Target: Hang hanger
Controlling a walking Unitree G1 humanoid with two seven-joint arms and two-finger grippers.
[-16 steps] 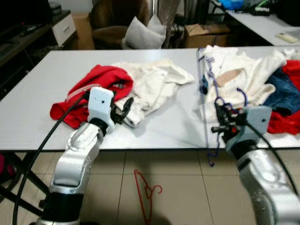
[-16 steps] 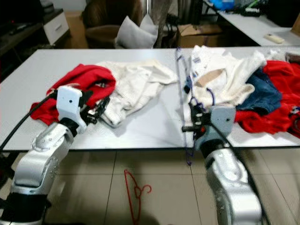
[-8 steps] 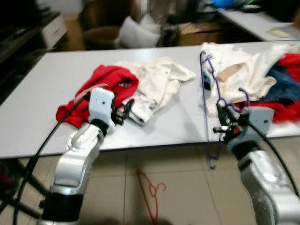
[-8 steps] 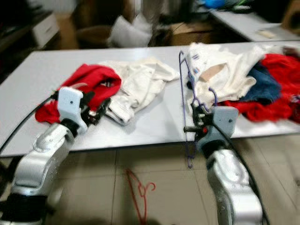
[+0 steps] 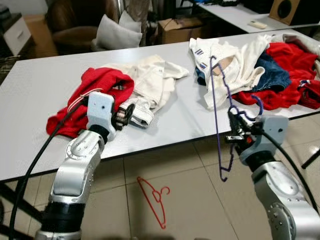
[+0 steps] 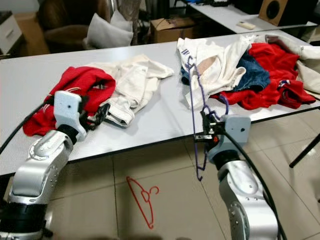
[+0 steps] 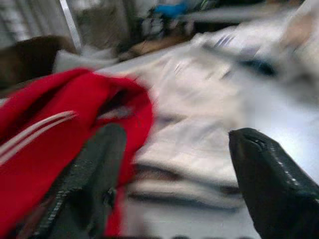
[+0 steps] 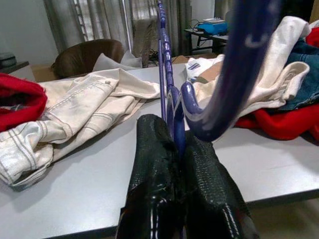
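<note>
Our right gripper (image 8: 174,149) has its two black fingers pressed together on the purple hanger (image 5: 218,112), pinching it near the neck, so the frame stands upright above the gripper and one end hangs below it toward the floor. Holding it there keeps the hook (image 5: 255,100) free just beside the gripper, which we judge is what hanging it will call for. No rail or rod can be made out, so we cannot say where it will go.

Just beyond this gripper lies the grey table (image 5: 185,120). Past its edge sits a heap of clothes: a white garment (image 5: 235,62) nearest, with blue and red pieces behind it.

Well across from it, our left gripper (image 7: 174,164) hovers with its fingers spread wide and empty, close to a red garment (image 5: 102,85) and cream trousers (image 5: 152,82). Below, on the tiled floor between the arms, lies a red hanger (image 5: 152,200).
</note>
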